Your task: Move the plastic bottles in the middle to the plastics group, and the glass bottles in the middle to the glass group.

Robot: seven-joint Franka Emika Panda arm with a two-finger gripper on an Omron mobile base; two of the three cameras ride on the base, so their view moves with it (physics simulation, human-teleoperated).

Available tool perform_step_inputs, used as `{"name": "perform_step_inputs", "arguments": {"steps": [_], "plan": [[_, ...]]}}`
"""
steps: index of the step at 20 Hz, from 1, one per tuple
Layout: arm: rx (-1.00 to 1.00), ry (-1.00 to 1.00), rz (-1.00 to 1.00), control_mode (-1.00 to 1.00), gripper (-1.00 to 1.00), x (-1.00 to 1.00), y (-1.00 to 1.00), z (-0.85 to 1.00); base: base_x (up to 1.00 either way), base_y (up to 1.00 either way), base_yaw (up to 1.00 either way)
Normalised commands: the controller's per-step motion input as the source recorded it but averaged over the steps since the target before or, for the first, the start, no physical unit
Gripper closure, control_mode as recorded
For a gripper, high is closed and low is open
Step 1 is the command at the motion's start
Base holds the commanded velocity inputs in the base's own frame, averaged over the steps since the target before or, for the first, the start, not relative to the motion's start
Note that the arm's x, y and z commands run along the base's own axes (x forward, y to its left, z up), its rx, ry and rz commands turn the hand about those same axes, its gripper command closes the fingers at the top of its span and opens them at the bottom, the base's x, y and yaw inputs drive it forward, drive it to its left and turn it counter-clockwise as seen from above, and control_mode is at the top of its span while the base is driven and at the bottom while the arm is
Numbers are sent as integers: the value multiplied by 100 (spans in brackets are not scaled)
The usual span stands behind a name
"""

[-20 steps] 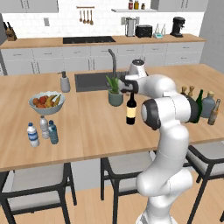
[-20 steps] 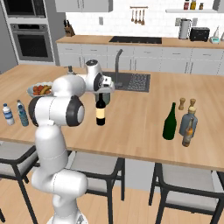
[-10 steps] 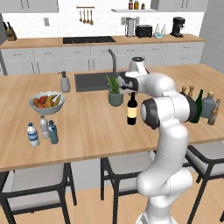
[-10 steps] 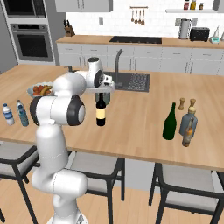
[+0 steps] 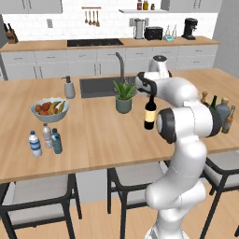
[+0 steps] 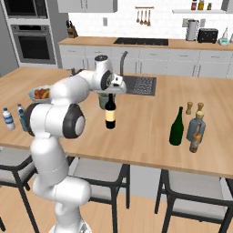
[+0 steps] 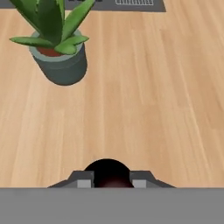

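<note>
Hand view shows the gripper (image 7: 108,183) apparently clamping the labelled wine bottle (image 5: 150,114) top

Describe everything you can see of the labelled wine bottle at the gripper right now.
The labelled wine bottle is tall, slim and near-black, glass by its look, with a tan-yellow label on its lower body. It stands upright on the wooden counter, in front of the potted plant. The gripper is over its top with the jaws closed on the neck; the hand view shows its dark round top between the fingertips. Nothing else touches it.
</note>
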Motion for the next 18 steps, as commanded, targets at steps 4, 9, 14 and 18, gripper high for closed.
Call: {"name": "perform_step_inputs", "arguments": {"steps": [4,9,14,18], "plan": [[0,-12,-14,-100,100,-52,-76,15,0,0,0],[0,-8,-14,-100,100,-44,-86,16,0,0,0],[0,-3,-15,-100,100,-31,-92,17,0,0,0],[0,-1,-16,-100,100,-33,-88,9,0,0,0]]}}
